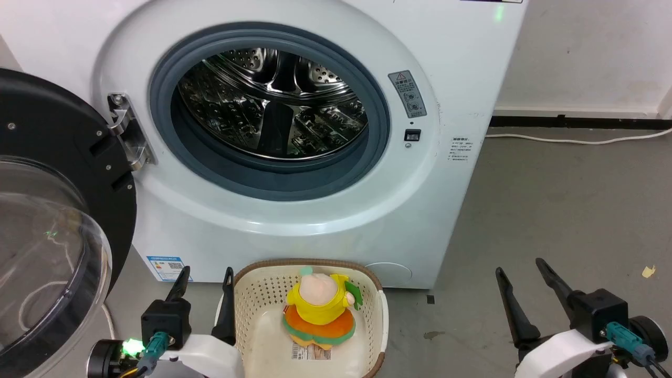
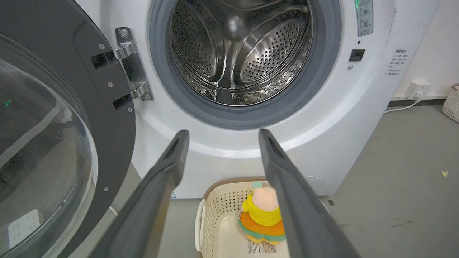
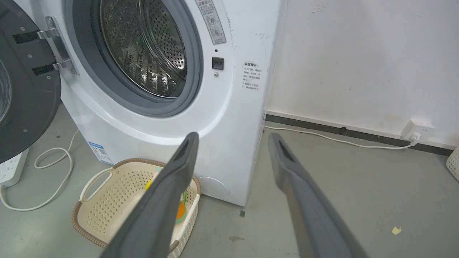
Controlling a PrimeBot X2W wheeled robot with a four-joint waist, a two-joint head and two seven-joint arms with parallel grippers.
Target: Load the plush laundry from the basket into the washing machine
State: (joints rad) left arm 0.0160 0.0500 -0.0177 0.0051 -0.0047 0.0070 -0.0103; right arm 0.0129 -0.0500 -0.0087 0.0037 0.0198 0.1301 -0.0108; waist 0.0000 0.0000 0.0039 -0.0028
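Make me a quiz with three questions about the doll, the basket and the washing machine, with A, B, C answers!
1. Where is the doll?
A. on a chair
B. in the basket
C. inside the washing machine

2. What colour is the doll's top?
A. yellow
B. blue
C. black

3. How is the washing machine's door?
A. shut tight
B. swung open
C. taken off

Answers:
1 B, it sits upright on the basket's floor, in front of the machine.
2 A, the top under its pink head is yellow.
3 B, the door hangs open on its hinge at the left.
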